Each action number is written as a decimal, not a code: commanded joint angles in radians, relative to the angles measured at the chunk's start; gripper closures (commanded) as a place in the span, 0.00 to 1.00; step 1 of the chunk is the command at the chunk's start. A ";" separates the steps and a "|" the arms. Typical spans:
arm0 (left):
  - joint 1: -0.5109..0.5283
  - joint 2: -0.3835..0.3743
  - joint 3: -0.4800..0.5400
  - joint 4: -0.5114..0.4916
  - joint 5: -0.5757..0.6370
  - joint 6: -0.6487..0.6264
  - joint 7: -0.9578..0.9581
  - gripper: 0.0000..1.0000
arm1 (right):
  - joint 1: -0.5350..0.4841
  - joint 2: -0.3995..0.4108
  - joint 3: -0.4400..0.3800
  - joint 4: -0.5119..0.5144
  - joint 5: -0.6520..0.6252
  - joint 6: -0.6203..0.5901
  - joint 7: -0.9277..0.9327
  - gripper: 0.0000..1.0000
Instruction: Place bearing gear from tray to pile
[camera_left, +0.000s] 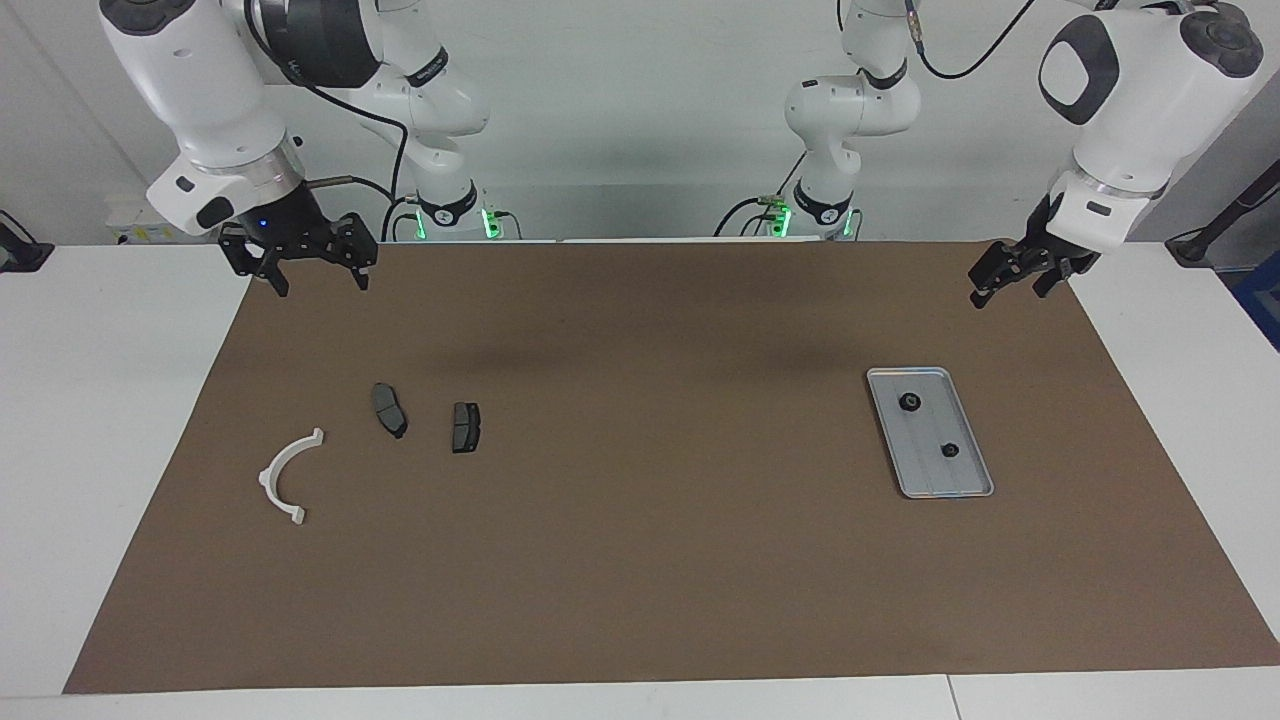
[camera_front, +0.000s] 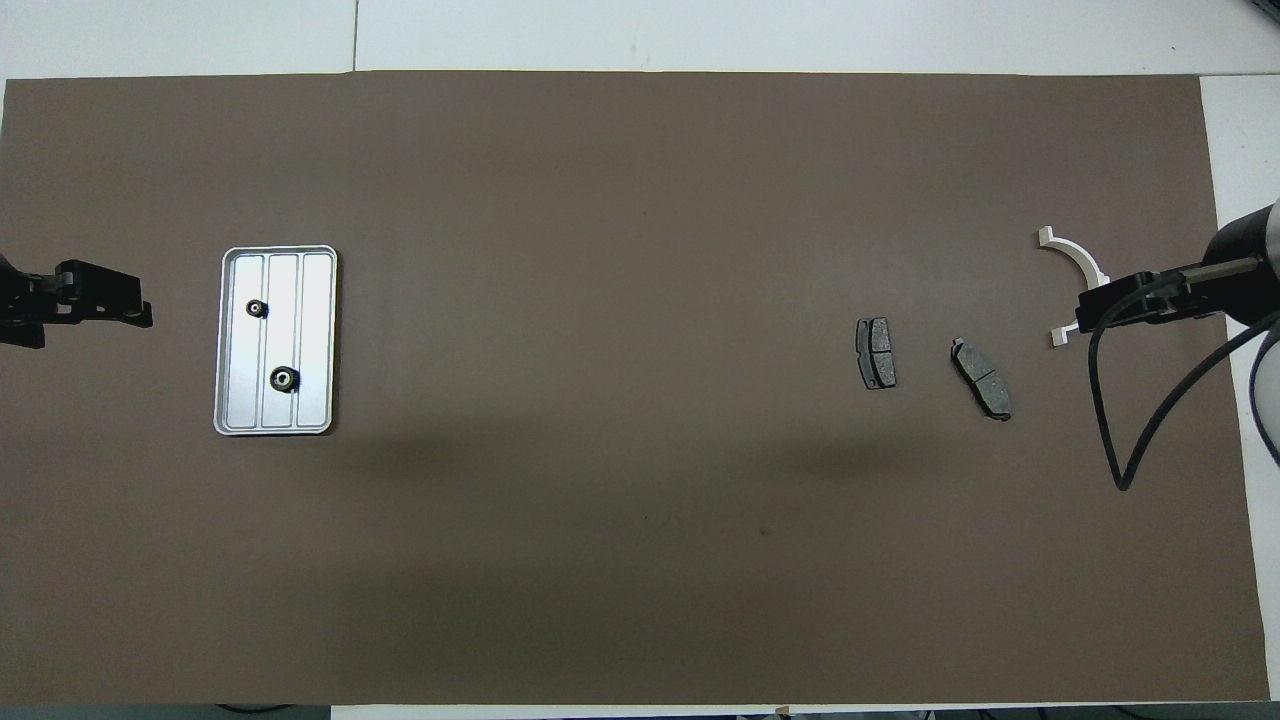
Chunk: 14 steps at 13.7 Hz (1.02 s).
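Left gripper (camera_left: 1018, 281): hanging up in the air over the mat's (camera_left: 640, 560) edge at the left arm's end of the table, jaws spread and gripping nothing; it is waiting close to the work, seemingly because the tray lies at its end.
Tray (camera_left: 975, 492): lying flat on the mat below the left gripper and toward the table's middle from it, its long side running away from the robots.
Bearing gears: two small dark round parts are sitting apart in the tray, one (camera_left: 909, 402) closer to the left gripper, the other (camera_left: 949, 450) further out; neither is being touched.
Right gripper (camera_left: 314, 272): hovering over the mat at the right arm's end, fingers released and empty, waiting.
Pile: the two dark brake-pad plates (camera_left: 389, 409) (camera_left: 466, 427) and the white half-ring bracket (camera_left: 289, 477) are lying loosely below the right gripper, well apart from the tray.
Judgement: nothing is picked yet; a gear will have to be carried the length of the mat.
Hard to make out: the gears' teeth and bores are too small to read.
Cut off: in the overhead view the right gripper (camera_front: 1115, 305) is covering part of the bracket (camera_front: 1075, 253) without touching it, and both arms are running out of frame.
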 joint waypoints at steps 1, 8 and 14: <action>0.017 -0.008 -0.013 0.010 0.011 -0.022 0.005 0.00 | -0.008 -0.016 0.004 -0.018 0.019 0.019 0.016 0.00; 0.017 -0.008 -0.035 0.010 0.011 -0.036 0.003 0.00 | -0.012 -0.016 0.004 -0.020 0.019 0.016 0.014 0.00; 0.015 -0.014 -0.027 0.007 0.016 -0.015 -0.004 0.00 | -0.011 -0.015 0.004 -0.015 0.018 0.026 0.003 0.00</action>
